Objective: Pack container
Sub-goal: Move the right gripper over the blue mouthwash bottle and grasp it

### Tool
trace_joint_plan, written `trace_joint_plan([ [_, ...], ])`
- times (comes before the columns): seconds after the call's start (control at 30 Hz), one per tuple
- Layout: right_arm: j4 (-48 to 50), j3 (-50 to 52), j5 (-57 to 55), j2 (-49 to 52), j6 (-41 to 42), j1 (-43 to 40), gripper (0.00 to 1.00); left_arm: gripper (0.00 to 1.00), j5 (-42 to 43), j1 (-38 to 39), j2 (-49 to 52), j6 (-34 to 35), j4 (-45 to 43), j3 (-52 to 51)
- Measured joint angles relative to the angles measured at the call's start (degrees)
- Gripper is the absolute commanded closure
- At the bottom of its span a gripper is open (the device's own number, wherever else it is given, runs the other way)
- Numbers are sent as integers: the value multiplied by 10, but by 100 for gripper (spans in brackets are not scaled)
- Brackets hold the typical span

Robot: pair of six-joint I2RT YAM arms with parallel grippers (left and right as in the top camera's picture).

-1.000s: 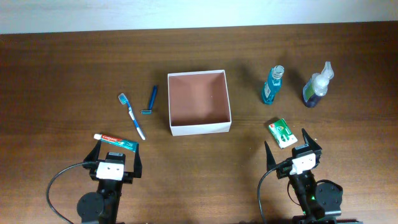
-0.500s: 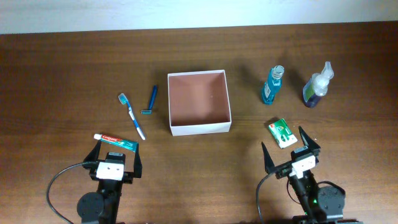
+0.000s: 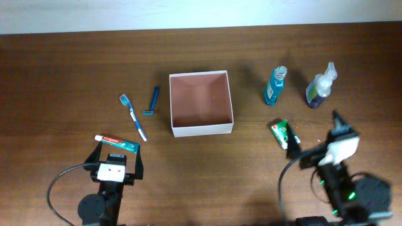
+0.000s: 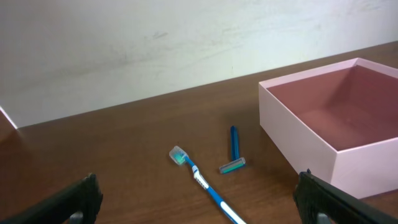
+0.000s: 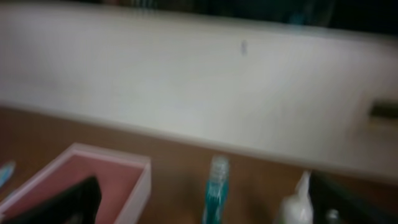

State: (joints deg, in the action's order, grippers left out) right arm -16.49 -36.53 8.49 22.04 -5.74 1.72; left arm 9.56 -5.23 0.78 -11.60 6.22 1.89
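While upright, teal bottle [image 3: 274, 88], purple bottle [image 3: 318, 91] (two), one container [image 3: 202, 129].

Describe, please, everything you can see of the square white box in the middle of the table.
The container is a small square open-top box with thin white walls, card by the look, and a reddish-brown inside. It is empty. It stands upright and flat near the middle of the wooden table. Only the table touches it; the blue razor lies apart on its left.
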Motion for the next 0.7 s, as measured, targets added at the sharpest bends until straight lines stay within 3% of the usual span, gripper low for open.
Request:
trace_joint_plan([
  [0.17, -191, -257, -27, 211, 0, 0, 1, 0, 0, 0, 0, 1, -2, 0],
  [0.33, -271, -431, -31, 394, 2, 0, 1, 0, 0, 0, 0, 1, -2, 0],
  [0.7, -304, -476, 23, 619, 24, 1, 1, 0, 0, 0, 0, 1, -2, 0],
])
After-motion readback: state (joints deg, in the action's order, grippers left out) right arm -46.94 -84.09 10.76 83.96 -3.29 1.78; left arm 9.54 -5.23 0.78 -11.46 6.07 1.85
